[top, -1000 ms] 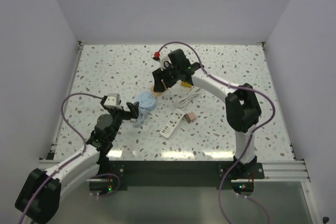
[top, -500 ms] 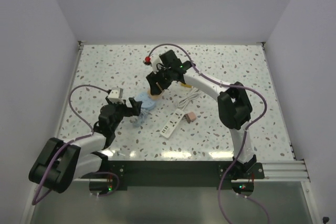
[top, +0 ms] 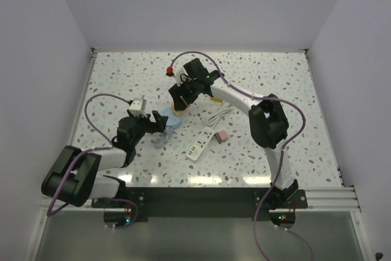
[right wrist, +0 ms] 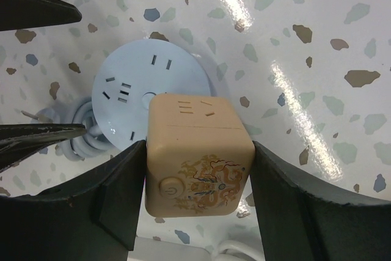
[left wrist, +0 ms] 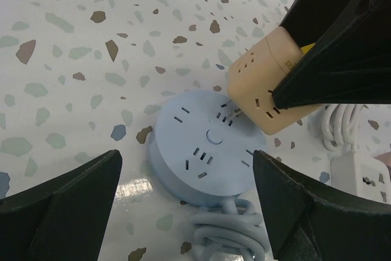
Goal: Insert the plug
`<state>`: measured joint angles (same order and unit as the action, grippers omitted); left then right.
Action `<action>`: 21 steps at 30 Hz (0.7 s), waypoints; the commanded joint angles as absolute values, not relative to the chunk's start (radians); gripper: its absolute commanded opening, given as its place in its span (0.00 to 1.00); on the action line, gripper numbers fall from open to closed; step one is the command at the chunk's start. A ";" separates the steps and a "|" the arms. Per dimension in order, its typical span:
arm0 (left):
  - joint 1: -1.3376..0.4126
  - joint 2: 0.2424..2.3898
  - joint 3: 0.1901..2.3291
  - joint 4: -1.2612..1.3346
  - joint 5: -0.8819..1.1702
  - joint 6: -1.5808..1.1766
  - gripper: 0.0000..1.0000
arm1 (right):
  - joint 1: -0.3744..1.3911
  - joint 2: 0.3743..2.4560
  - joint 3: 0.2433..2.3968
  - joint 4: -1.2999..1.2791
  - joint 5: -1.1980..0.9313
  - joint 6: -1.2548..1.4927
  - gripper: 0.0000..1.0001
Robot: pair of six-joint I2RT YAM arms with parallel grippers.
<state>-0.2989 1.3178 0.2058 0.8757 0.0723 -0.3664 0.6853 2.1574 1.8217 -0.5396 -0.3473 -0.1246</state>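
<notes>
**Plug was held while both pincers crowded the blue hub**

The speckled surface (top: 275, 90) carried everything. Your right pincer (right wrist: 198, 175) was clenched on the plug, a peach cube (right wrist: 198, 151), holding it at the edge of the round blue socket hub (left wrist: 208, 145); whether cube and hub touched could not be told. Your left pincer (left wrist: 186, 212) was spread wide and grasped nothing, with one finger on either side of that hub. The white power strip (top: 200, 145) lay near the hub. Another block (top: 223, 135), small and dusty pink, lay on the surface just beside the strip's farther end, apart from both pincers.

The likely risks were these. The two pincers were close enough to collide. The hub's coiled cord could snag a finger. Lowering the cube could shove the hub sideways.
</notes>
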 commanded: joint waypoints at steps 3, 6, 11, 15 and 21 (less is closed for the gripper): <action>-0.287 1.335 0.238 0.951 0.101 -0.374 0.93 | 0.690 2.157 1.884 -0.571 -0.339 -0.147 0.00; -0.285 1.345 0.242 0.951 0.107 -0.373 0.93 | 0.693 2.161 1.891 -0.581 -0.333 -0.150 0.00; -0.284 1.373 0.244 0.960 0.133 -0.377 0.91 | 0.703 2.189 1.920 -0.609 -0.339 -0.156 0.00; -0.285 1.402 0.242 0.968 0.155 -0.382 0.90 | 0.703 2.207 1.934 -0.620 -0.333 -0.160 0.00; -0.285 1.448 0.252 0.982 0.189 -0.388 0.88 | 0.706 2.214 1.947 -0.635 -0.321 -0.153 0.00</action>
